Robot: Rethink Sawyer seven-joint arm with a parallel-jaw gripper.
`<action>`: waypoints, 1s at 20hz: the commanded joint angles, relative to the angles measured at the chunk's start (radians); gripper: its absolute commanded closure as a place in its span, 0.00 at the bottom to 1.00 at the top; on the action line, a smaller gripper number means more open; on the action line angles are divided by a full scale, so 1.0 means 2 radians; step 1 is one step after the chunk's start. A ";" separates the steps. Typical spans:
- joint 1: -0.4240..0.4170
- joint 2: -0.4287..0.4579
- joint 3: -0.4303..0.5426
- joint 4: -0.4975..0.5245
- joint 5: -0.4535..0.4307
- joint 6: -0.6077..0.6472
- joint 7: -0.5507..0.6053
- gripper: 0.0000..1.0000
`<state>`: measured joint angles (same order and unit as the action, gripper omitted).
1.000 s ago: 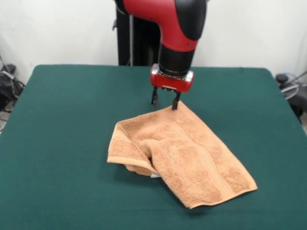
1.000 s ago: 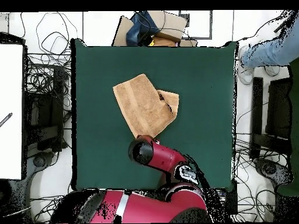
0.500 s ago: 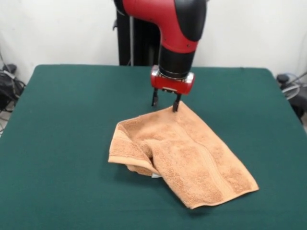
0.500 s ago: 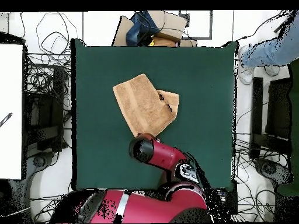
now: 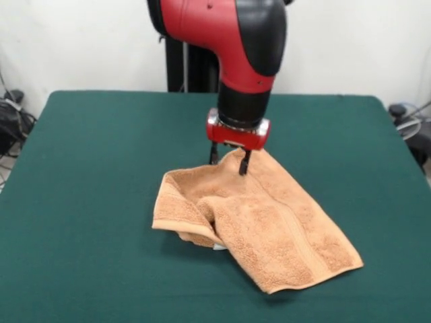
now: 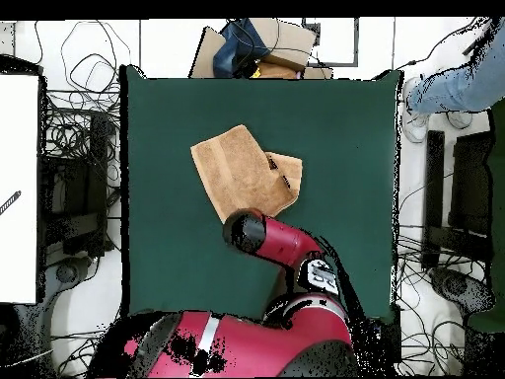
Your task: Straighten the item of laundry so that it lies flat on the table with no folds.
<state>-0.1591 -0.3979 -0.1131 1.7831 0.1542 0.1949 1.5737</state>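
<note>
The towel (image 5: 252,219) lies near the centre of the green worktop (image 5: 87,168), not flat. In the front view, its corner at 9 o'clock is doubled over the main body, forming a thick fold with a raised ridge. The corner at 5 o'clock lies spread on the felt, and a woven band stripe runs along the side nearest that corner.

The tool (image 5: 228,161) hangs vertically from the red and black arm (image 5: 242,60), at the towel's 12 o'clock corner. Its two dark fingers (image 5: 244,163) are nearly fully open, one on each side of the towel's upturned edge; they are not clamped on the cloth.

In the overhead view, the towel (image 6: 237,173) lies in the worktop's upper middle area, with the arm (image 6: 271,237) covering its 6 o'clock corner.
</note>
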 commanded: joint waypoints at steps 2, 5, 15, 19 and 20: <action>-0.003 0.046 0.021 -0.115 0.036 0.053 0.085 0.00; -0.007 0.059 0.023 -0.138 0.032 0.059 0.081 0.00; -0.010 0.072 0.024 -0.165 0.029 0.071 0.094 0.00; -0.017 0.060 0.032 -0.142 0.021 0.062 0.092 0.00; -0.019 0.055 0.034 -0.129 0.018 0.053 0.093 0.00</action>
<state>-0.1615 -0.3344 -0.1303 1.6063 0.1626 0.4728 1.5737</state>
